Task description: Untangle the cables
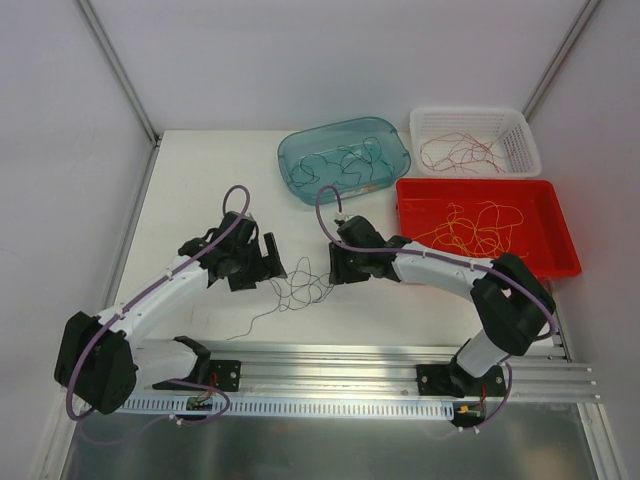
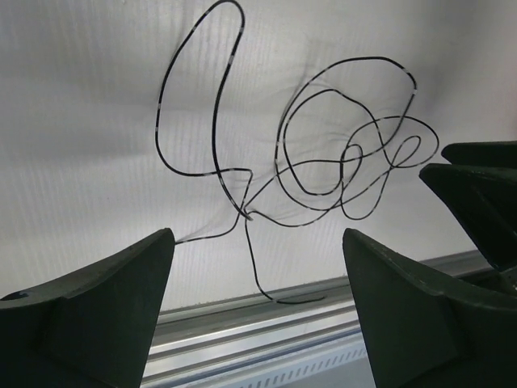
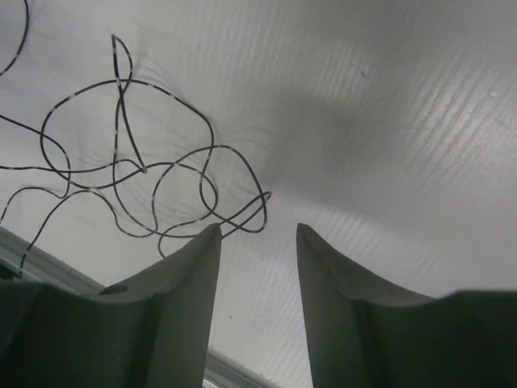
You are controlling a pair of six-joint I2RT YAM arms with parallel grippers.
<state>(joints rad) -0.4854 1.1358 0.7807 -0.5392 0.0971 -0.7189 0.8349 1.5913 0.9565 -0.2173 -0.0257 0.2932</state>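
The left hand [image 2: 257, 238] stands wide, the right hand [image 3: 258, 230] narrower, both empty beside the dark cable [image 1: 300, 290].

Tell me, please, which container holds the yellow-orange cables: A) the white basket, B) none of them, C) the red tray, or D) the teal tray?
C: the yellow-orange cables lie in the red tray, while the white basket holds red-brown cables and the teal tray holds dark cables.
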